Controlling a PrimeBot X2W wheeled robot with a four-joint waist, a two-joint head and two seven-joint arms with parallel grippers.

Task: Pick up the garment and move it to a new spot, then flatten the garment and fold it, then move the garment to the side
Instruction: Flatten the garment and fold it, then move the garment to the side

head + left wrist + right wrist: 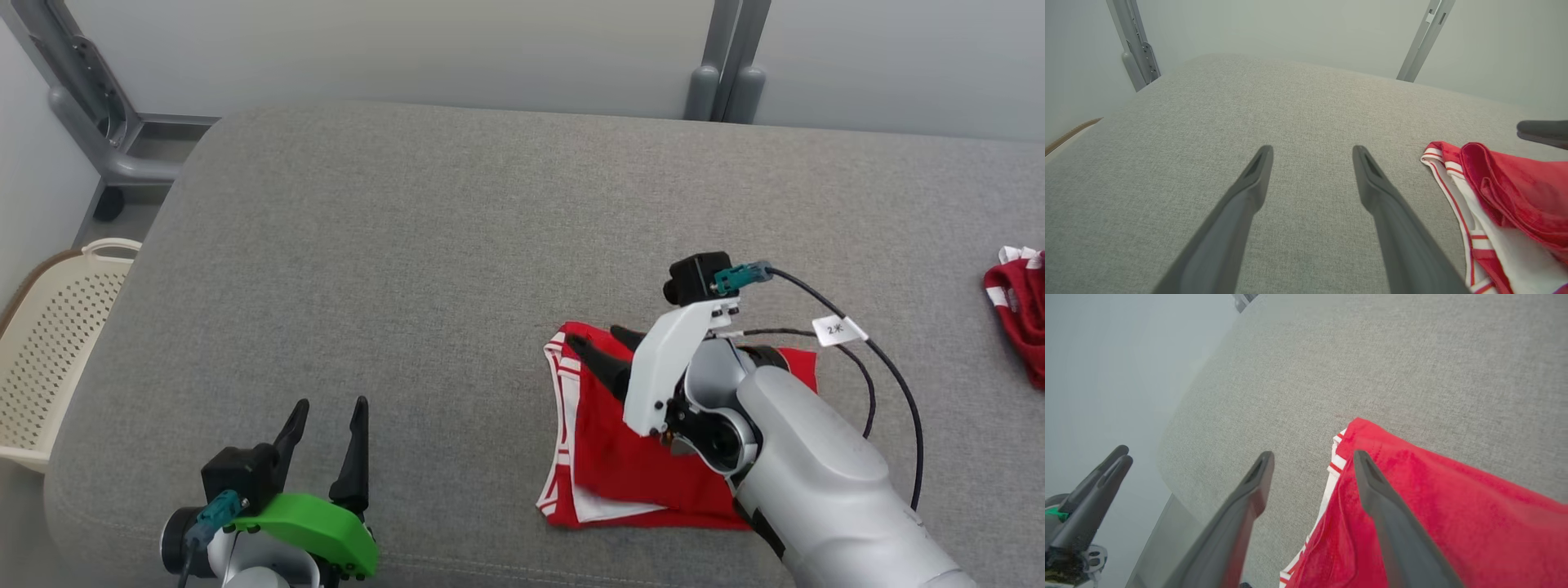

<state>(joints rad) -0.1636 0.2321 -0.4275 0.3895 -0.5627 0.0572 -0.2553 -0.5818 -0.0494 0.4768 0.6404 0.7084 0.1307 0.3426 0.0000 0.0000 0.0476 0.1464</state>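
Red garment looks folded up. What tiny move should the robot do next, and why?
Probably lift the right pincer a little, clear of the red garment. It stands open with nothing held, and the garment lies folded on the grey cushion, so a fresh grip could then move it aside.

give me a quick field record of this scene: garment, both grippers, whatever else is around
garment: red with white striped trim, lying folded over on the grey cushion
left gripper: jaws open, over bare cushion, apart from the garment
right gripper: jaws open, straddling the garment's far left edge, nothing clamped; contact unclear
second red cloth: at the cushion's right edge
basket: cream, perforated, beside the cushion on the left
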